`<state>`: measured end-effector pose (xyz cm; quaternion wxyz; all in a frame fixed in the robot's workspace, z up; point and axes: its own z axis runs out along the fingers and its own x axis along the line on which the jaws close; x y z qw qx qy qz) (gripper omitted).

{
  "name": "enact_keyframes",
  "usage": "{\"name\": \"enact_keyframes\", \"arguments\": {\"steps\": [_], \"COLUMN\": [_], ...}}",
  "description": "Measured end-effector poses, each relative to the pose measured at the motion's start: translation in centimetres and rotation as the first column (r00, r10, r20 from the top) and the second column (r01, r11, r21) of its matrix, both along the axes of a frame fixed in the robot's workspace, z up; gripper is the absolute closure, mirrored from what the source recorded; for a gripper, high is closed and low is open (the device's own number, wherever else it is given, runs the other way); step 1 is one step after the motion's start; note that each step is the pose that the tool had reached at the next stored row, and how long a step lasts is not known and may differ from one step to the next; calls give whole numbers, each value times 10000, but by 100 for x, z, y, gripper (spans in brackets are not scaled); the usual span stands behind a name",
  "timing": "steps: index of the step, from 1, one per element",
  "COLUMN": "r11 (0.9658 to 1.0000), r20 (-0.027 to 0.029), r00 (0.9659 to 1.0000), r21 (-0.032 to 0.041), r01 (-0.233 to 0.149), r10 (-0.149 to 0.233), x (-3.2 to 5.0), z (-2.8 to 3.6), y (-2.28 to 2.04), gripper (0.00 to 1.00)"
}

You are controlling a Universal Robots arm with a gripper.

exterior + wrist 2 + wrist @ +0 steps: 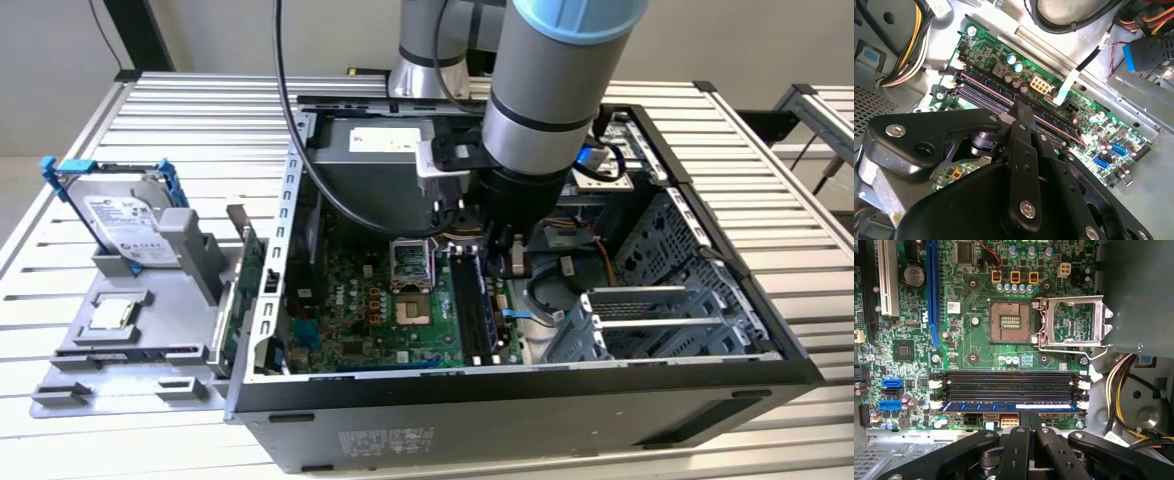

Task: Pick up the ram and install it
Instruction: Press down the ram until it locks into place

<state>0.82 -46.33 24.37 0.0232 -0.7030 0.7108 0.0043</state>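
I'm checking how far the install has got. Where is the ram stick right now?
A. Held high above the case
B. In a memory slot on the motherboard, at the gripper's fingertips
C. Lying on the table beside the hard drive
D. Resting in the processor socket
B: in the first wrist view the blue ram lies along the memory slot nearest the gripper, whose fingertips meet right at its edge, on the motherboard.
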Motion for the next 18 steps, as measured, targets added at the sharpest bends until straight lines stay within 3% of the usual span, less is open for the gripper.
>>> {"name": "enact_keyframes", "arguments": {"steps": [6, 18], "r11": [10000, 10000], "r20": [-5, -9], "r00": [10000, 10000], "r21": [1, -13], "r01": [0, -1], "r10": [0, 1], "x": [-1, -2], "z": [-22, -235], "y": [-2, -5], "gripper": [100, 100]}}
